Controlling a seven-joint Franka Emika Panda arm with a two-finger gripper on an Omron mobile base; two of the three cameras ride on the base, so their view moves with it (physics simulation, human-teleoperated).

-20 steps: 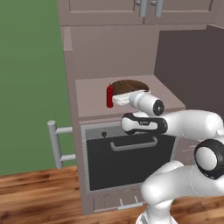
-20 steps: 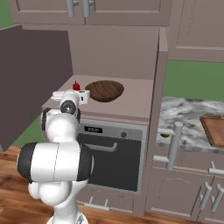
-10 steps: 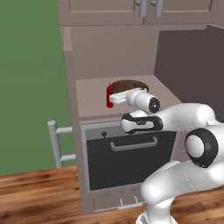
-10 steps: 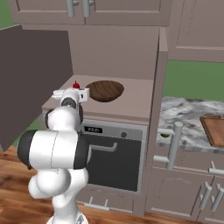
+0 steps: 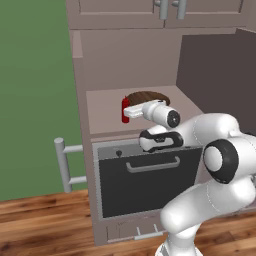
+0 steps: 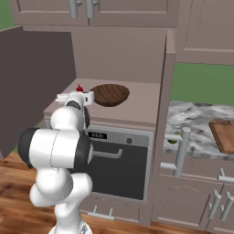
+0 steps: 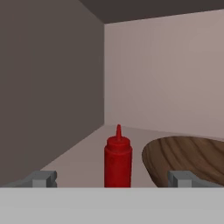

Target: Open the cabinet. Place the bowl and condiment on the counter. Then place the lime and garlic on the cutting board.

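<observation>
While gripper (image 7: 114, 178) gapes released | condiment (image 7: 117, 158): slim red bottle, pointed cap, upright | bowl (image 7: 188, 159) beside

Pretty simple setup: taupe shelf (image 6: 132, 115) inside the open cabinet (image 5: 125, 60), sat right above a dark oven front. Carried two things, red condiment (image 7: 117, 161) standing upright and the big wooden bowl (image 7: 192, 159) just beside it, apart but close. Off to the right, marble counter (image 6: 192, 121) with the cutting board (image 6: 223, 135) lying flat on it, running out of frame. Also something small and greenish (image 6: 172, 140) on the marble, too tiny to tell.
</observation>
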